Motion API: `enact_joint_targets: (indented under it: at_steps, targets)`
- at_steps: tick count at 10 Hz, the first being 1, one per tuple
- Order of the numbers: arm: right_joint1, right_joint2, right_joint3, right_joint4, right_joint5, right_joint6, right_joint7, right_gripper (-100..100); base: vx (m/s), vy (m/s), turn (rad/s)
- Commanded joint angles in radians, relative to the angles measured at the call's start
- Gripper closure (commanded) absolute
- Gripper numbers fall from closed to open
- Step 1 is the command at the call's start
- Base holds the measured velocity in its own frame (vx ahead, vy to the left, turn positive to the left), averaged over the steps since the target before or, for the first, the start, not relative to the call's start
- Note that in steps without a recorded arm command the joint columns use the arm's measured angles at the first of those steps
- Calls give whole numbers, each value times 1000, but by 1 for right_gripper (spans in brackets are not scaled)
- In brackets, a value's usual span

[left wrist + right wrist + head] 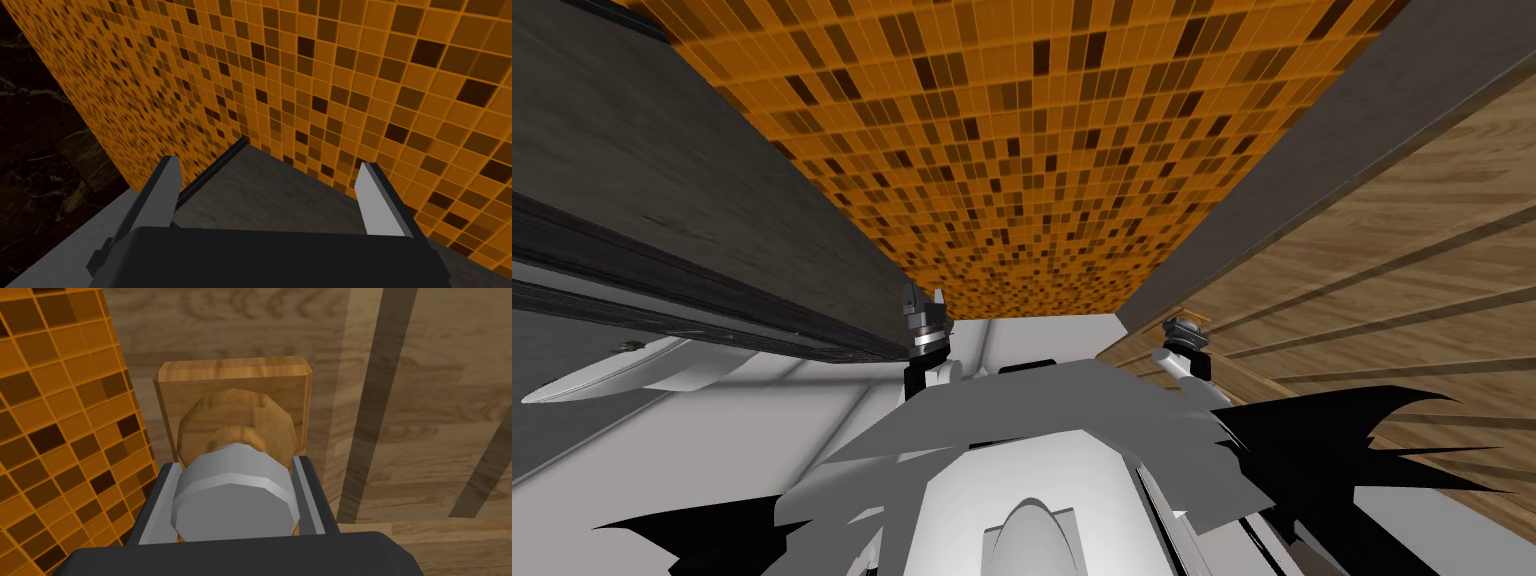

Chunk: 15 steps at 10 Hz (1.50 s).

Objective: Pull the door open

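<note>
A wooden door (pixel 1392 270) with grooved panels stands on my right (pixel 430 413). Its grey round knob (pixel 235 495) sits on a wooden backplate (pixel 232 408) near the door's edge. My right gripper (pixel 235 498) is shut on the knob, one finger pressing each side of it; it also appears small at the door (pixel 1184 335). My left gripper (pixel 267 192) is open with nothing between its fingers, held over a dark grey surface (pixel 260 195); in the head view it is beside the dark panel (pixel 924 315).
An orange mosaic-tiled wall stands ahead between the wooden door and a dark grey panel (pixel 662 200) on the left. A white rounded object (pixel 622 370) lies low on the left. Black areas show beside my chest.
</note>
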<state>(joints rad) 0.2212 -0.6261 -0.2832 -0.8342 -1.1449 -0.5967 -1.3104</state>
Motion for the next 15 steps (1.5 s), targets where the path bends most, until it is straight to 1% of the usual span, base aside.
enact_joint_targets:
  at_steps: [1,5,9,11,12,13,14,15]
  targets:
    - [1,-2,14,-13,7,0,-6,100,-149,43,48]
    - [4,-5,40,-39,22,0,-18,100,-161,61,38]
    - [8,-9,79,-77,44,0,-36,100,-184,64,43]
    - [9,-11,94,-91,52,0,-42,100,-152,75,34]
    - [10,-12,98,-96,54,0,-44,100,-178,67,24]
    - [10,-12,95,-90,52,4,-43,100,-79,28,18]
    - [14,-12,112,-103,59,4,-50,100,-119,34,34]
    - [15,-13,116,-106,61,4,-52,100,-159,30,42]
